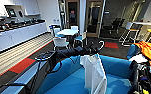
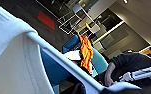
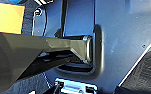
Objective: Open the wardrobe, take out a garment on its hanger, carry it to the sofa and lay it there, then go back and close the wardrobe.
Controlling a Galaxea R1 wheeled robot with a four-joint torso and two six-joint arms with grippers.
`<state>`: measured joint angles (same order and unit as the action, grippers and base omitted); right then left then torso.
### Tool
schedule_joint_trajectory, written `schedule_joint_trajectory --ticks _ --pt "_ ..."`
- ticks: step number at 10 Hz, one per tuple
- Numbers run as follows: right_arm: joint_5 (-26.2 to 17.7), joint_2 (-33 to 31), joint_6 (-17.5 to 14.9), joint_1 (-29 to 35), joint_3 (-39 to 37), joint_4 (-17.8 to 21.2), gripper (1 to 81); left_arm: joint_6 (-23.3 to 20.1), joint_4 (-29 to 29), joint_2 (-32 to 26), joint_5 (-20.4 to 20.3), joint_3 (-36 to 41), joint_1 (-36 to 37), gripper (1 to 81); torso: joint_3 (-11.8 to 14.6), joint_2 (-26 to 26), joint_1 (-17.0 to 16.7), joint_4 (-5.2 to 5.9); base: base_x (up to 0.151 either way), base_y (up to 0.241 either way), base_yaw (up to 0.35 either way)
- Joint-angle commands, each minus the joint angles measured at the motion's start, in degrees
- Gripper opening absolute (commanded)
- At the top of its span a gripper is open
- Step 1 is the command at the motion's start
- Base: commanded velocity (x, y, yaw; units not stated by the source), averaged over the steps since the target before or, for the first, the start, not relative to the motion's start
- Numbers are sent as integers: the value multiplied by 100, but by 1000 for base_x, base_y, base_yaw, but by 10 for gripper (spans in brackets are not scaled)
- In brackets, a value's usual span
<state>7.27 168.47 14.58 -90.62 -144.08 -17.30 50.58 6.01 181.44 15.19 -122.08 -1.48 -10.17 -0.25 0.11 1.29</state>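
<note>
Starting at the far left, a long white tabletop (image 1: 16, 35) with dark kitchen things on it runs along the wall. A red patch of floor (image 1: 23, 65) lies near it. Farther back, in the middle, a small white table (image 1: 67, 31) stands with white-and-blue chairs (image 1: 60, 42) around it.

The robot's left arm (image 1: 68, 52) comes in from the left and reaches across the middle. Its left claw (image 1: 94, 50) is up by the hook of the white hanger (image 1: 100, 45), and the hanger seems to hang from it, but I cannot tell how far the claw is open. The white shirt (image 1: 94, 72) hangs from the hanger, right over the seat of the big blue sofa (image 1: 116, 66). In the left wrist view the hanger's white bar (image 2: 66, 63) runs across close up, with the shirt's cloth (image 2: 13, 65) beside it.

To the right, an orange cloth (image 1: 148, 52) lies on the sofa's right end. The robot's dark right arm is near that end.

The right claw (image 3: 87, 48) is a dark bar against a blue robot part (image 3: 121, 37); I cannot tell if it is open.
</note>
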Motion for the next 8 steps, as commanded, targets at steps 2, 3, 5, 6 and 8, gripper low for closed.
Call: schedule_joint_trajectory --ticks 2,3,5,6,8 --pt "-313 -22 -8 101 39 -63 811 -92 242 356 -7 -571 1207 10 0 0 0 0 0 0 0" --pt "-313 -22 -8 101 48 -63 811 -92 339 356 35 -764 1119 10 0 0 0 0 0 0 0" --pt "-252 5 -8 92 39 -63 811 -83 436 356 72 -941 855 10 -2 0 0 282 0 0 0" --pt "-252 13 -8 84 39 -72 811 -83 550 356 81 -941 732 10 -2 0 0 389 0 0 0" --pt "-252 5 -8 75 39 -72 811 -74 832 356 160 -994 373 10 -2 0 0 245 0 0 0"
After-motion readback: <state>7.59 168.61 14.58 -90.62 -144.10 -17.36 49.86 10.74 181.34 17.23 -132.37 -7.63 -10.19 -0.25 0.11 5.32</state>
